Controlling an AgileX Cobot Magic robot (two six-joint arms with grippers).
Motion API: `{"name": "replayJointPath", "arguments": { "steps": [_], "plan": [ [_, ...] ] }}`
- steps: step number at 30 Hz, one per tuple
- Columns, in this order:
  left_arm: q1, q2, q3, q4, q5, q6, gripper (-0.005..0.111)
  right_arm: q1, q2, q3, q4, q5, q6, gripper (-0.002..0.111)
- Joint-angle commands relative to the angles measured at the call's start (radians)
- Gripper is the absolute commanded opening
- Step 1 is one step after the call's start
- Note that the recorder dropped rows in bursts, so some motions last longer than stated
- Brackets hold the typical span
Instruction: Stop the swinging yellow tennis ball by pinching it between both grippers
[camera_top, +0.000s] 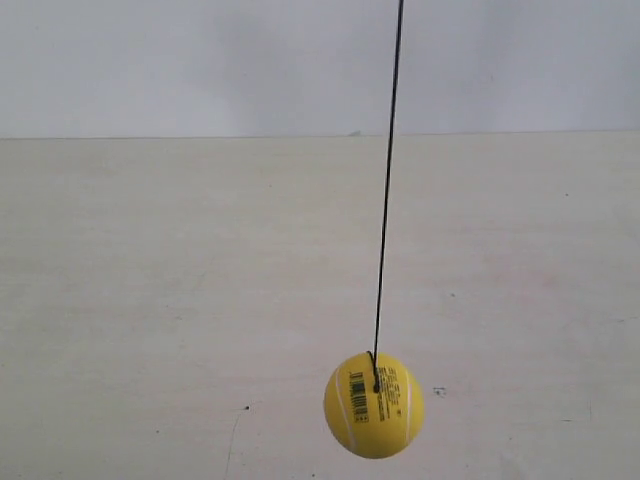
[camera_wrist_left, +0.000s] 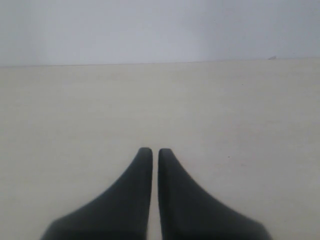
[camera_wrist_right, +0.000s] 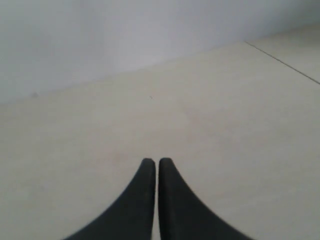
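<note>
The yellow tennis ball (camera_top: 373, 404) hangs low in the exterior view, right of centre, with its barcode and white seam facing the camera. Its thin black string (camera_top: 387, 190) runs up and slightly rightward out of the top of the frame. Neither arm shows in the exterior view. In the left wrist view my left gripper (camera_wrist_left: 155, 150) is shut, its black wedge jaws nearly touching, with nothing between them. In the right wrist view my right gripper (camera_wrist_right: 157, 161) is likewise shut and empty. The ball appears in neither wrist view.
A pale cream table (camera_top: 150, 300) fills the scene, meeting a white wall (camera_top: 200, 60) at the back. A thin seam or edge line (camera_wrist_right: 285, 62) crosses the table's corner in the right wrist view. Small dark specks (camera_top: 438, 391) mark the surface.
</note>
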Motion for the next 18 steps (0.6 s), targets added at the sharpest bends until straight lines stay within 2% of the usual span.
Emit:
{"name": "replayJointPath", "arguments": {
  "steps": [1, 18],
  "plan": [
    [0.002, -0.002, 0.004, 0.006, -0.002, 0.0, 0.005, -0.006, -0.005, 0.0, -0.02, 0.071, -0.12, 0.0],
    [0.002, -0.002, 0.004, 0.006, -0.002, 0.0, 0.005, -0.006, -0.005, 0.0, -0.022, 0.066, -0.196, 0.0]
  ]
}}
